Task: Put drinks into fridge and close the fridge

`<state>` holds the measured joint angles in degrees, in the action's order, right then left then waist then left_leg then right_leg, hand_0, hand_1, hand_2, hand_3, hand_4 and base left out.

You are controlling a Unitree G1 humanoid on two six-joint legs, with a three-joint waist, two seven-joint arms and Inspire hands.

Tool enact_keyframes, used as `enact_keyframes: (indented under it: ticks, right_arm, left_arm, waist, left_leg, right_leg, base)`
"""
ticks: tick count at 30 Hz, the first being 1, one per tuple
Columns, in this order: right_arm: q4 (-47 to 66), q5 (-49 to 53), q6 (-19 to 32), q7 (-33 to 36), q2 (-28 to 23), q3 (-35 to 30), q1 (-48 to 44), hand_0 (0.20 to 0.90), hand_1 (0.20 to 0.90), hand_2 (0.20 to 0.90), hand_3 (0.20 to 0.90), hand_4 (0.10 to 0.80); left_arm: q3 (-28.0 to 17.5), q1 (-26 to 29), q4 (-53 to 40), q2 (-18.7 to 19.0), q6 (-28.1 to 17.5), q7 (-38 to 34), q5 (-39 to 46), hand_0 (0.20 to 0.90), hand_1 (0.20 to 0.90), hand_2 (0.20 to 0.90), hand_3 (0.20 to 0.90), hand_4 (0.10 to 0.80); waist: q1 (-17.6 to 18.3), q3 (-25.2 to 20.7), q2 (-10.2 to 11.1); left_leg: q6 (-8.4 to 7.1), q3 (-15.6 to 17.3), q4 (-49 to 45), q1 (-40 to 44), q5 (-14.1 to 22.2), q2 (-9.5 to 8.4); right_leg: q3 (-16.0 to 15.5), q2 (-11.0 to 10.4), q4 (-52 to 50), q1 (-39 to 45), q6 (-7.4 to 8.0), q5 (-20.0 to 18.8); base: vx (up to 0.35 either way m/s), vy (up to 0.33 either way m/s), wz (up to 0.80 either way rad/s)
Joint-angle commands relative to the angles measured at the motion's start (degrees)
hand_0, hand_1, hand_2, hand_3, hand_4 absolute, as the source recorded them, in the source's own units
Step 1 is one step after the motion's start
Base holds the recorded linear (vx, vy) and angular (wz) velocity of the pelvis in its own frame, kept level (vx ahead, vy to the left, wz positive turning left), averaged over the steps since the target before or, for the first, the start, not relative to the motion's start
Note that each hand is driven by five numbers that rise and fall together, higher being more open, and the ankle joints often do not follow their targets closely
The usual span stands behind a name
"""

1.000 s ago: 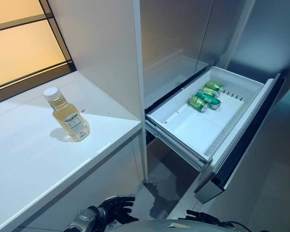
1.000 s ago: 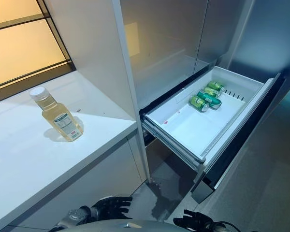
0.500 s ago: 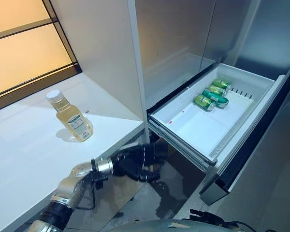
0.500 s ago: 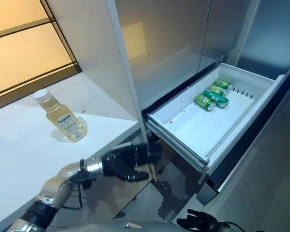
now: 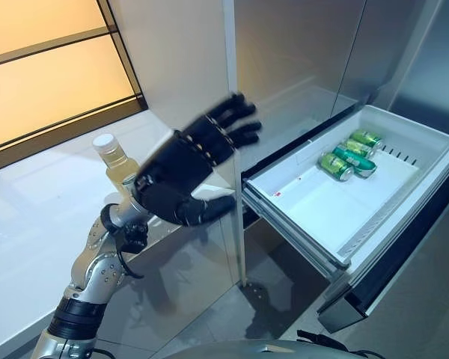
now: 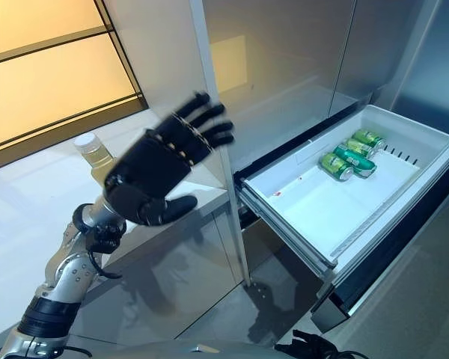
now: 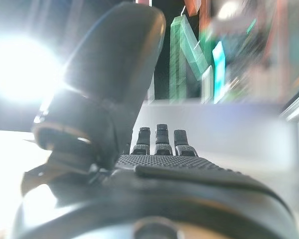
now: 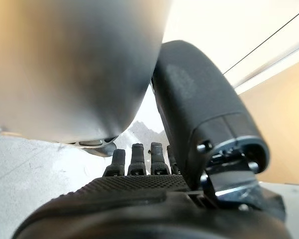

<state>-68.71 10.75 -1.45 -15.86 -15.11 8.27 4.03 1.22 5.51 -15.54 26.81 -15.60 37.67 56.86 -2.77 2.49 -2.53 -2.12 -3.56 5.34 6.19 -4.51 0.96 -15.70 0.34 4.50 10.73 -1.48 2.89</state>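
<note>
While its fingers spread, left hand (image 5: 181,176) hovers, seemingly before the bottle (image 5: 114,159).

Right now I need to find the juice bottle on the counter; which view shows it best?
The left eye view: the juice bottle shows its cap and neck above the open left hand. The right eye view shows slightly less. Neither wrist view shows it.

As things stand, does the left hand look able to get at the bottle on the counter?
Probably yes: the left hand is raised open just in front of the bottle on the counter, with nothing between them.
</note>
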Motion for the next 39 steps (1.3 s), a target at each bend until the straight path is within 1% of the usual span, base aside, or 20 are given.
enact_keyframes:
  ticks: [1,2,3,5,7,8,9,11,13,16,21,23,26,32,39]
  right_arm:
    - [-1.4,-2.3,0.8,-0.3,1.7,3.3,-0.3,0.9,0.9,0.9,0.9,0.8]
    - [-1.6,-2.5,0.8,-0.1,1.9,3.6,-0.5,0.9,0.9,0.9,0.9,0.8]
    - [-1.8,-2.6,0.8,-0.1,1.9,3.8,-0.7,0.9,0.9,0.9,0.9,0.8]
    - [-2.2,-3.0,1.0,-0.2,1.9,4.3,-1.1,0.9,0.9,0.9,0.9,0.8]
    - [-1.7,-2.8,0.4,0.0,2.1,4.9,-1.6,0.9,0.9,0.9,0.9,0.8]
    - [-1.4,-2.7,0.1,0.1,2.1,5.2,-1.9,0.9,0.9,0.9,0.9,0.8]
    - [-1.2,-2.7,0.0,0.1,2.1,5.3,-2.0,0.9,0.9,0.9,0.9,0.8]
    - [-0.3,-2.6,-0.6,-0.1,2.2,5.9,-2.5,0.9,0.9,0.9,0.9,0.8]
    - [0.6,-2.1,-1.5,-0.1,2.2,6.5,-3.2,0.9,0.9,0.9,0.9,0.8]
    - [0.8,-2.1,-1.8,-0.7,2.0,6.8,-3.8,0.9,0.9,0.9,0.9,0.8]
    - [0.5,-2.4,-2.0,-1.5,1.8,6.8,-4.3,0.9,0.9,0.9,0.9,0.8]
    - [-0.2,-2.7,-2.0,-1.5,1.7,6.6,-4.5,0.9,0.9,0.9,0.9,0.8]
    - [-0.8,-3.3,-2.1,-1.7,1.3,6.2,-4.7,0.9,0.9,0.9,0.9,0.8]
    - [-1.0,-4.4,-2.2,-1.7,0.7,5.5,-4.5,0.9,0.9,0.9,0.9,0.8]
    - [-0.7,-5.3,-2.7,-2.8,0.0,5.1,-4.8,0.9,0.9,0.9,0.9,0.8]
  left_arm:
    - [-6.6,7.0,-5.1,-0.4,-12.9,-9.5,-6.2,0.9,0.9,0.9,0.9,0.8]
    - [-7.0,7.0,-5.4,-0.4,-15.0,-12.6,-9.4,0.9,0.9,0.9,0.9,0.8]
    - [-7.4,7.0,-5.6,-0.4,-16.1,-14.8,-11.6,0.9,0.9,0.9,0.9,0.8]
    - [-7.9,7.1,-6.0,-0.5,-17.2,-19.7,-16.2,0.9,0.9,0.9,0.9,0.8]
    - [-8.0,7.0,-6.1,-0.8,-17.0,-23.9,-20.1,0.9,0.9,0.9,0.9,0.8]
    - [-8.0,7.0,-6.0,-0.5,-16.4,-27.1,-22.6,0.9,0.9,0.9,0.9,0.8]
    - [-8.1,7.0,-6.0,-0.4,-15.8,-28.1,-23.3,0.9,0.9,0.9,0.9,0.8]
    - [-8.0,6.8,-5.0,0.1,-14.6,-33.1,-26.7,0.9,0.9,0.9,0.9,0.8]
    - [-8.1,6.4,-3.2,0.7,-13.3,-36.8,-28.6,0.9,0.9,0.9,0.9,0.8]
    - [-8.3,6.0,-1.3,1.5,-12.0,-40.2,-29.9,0.9,0.9,0.9,0.9,0.8]
    - [-8.4,5.2,1.6,2.0,-11.1,-43.1,-31.7,0.9,0.9,0.9,0.9,0.8]
    - [-8.4,5.2,3.5,2.0,-12.1,-45.5,-33.8,0.9,0.9,0.9,0.9,0.8]
    - [-8.5,5.1,4.9,2.1,-12.2,-47.9,-36.0,0.9,0.9,0.9,0.9,0.8]
    - [-8.0,4.8,7.3,1.8,-10.5,-47.6,-35.9,0.9,0.9,0.9,0.9,0.8]
    - [-6.3,4.9,10.4,1.4,-8.2,-45.3,-35.4,0.9,0.9,0.9,0.9,0.8]
  waist:
    - [-1.3,-0.4,1.5]
    - [-1.8,-0.4,1.6]
    - [-2.1,-0.3,1.7]
    - [-2.7,-0.1,1.8]
    - [-3.4,0.0,2.0]
    - [-3.9,0.1,2.1]
    - [-4.0,0.2,2.1]
    - [-4.6,0.3,2.2]
    - [-5.4,0.5,2.3]
    - [-6.0,0.8,2.4]
    - [-6.5,1.1,2.4]
    - [-6.4,1.1,2.4]
    - [-6.2,1.2,2.4]
    - [-5.7,1.4,2.4]
    - [-5.0,1.5,2.3]
  left_leg:
    - [2.62,0.7,-0.3,1.4,7.2,-3.06]
    - [2.56,0.3,-0.3,1.3,7.1,-3.09]
    - [2.5,-0.1,-0.3,1.2,6.9,-3.09]
    - [2.42,-0.8,-0.4,1.0,6.7,-3.1]
    - [2.33,-1.6,-0.4,0.7,6.5,-3.11]
    - [2.32,-2.1,-0.5,0.6,6.3,-3.14]
    - [2.31,-2.3,-0.5,0.5,6.3,-3.16]
    - [2.22,-3.1,-0.6,0.3,6.0,-3.25]
    - [2.08,-4.0,-0.8,0.0,5.8,-3.33]
    - [1.95,-4.7,-1.0,-0.1,5.6,-3.41]
    - [1.78,-5.1,-1.2,0.1,5.5,-3.43]
    - [1.78,-5.0,-1.2,0.2,5.5,-3.42]
    - [1.81,-4.7,-1.2,0.4,5.5,-3.37]
    - [1.85,-4.2,-1.1,0.9,5.6,-3.29]
    - [1.92,-3.0,-1.1,1.3,5.8,-3.22]
  right_leg:
    - [2.5,-0.9,-4.7,-1.9,3.04,3.0]
    - [2.3,-0.9,-4.8,-1.9,2.93,3.2]
    - [2.1,-0.8,-4.9,-1.9,2.82,3.3]
    - [1.6,-0.7,-5.3,-1.9,2.56,3.7]
    - [1.0,-0.7,-5.8,-2.0,2.3,4.0]
    - [0.6,-0.7,-6.1,-2.0,2.16,4.2]
    - [0.5,-0.7,-6.2,-2.0,2.13,4.3]
    - [-0.2,-0.7,-6.6,-2.0,1.9,4.6]
    - [-1.0,-0.8,-7.3,-2.1,1.65,5.1]
    - [-1.7,-1.0,-8.0,-2.0,1.55,5.4]
    - [-2.3,-1.3,-8.7,-1.9,1.51,5.9]
    - [-2.5,-1.5,-9.0,-1.8,1.53,6.0]
    - [-2.4,-1.6,-9.3,-1.8,1.58,6.2]
    - [-1.9,-1.7,-9.6,-1.6,1.77,6.1]
    - [-1.1,-1.7,-9.2,-1.4,2.25,5.7]
  base:
    - [0.011,-0.024,0.19]
    - [0.004,-0.017,0.19]
    - [0.002,-0.021,0.17]
    - [-0.004,-0.023,0.17]
    - [-0.005,-0.032,0.21]
    - [-0.006,-0.026,0.15]
    - [-0.006,-0.023,0.13]
    - [-0.002,-0.017,0.24]
    - [0.002,-0.006,0.24]
    - [0.004,0.006,0.16]
    - [0.01,0.026,0.11]
    - [0.015,0.047,0.12]
    - [0.013,0.048,0.04]
    - [0.011,0.038,0.01]
    - [0.006,0.015,0.0]
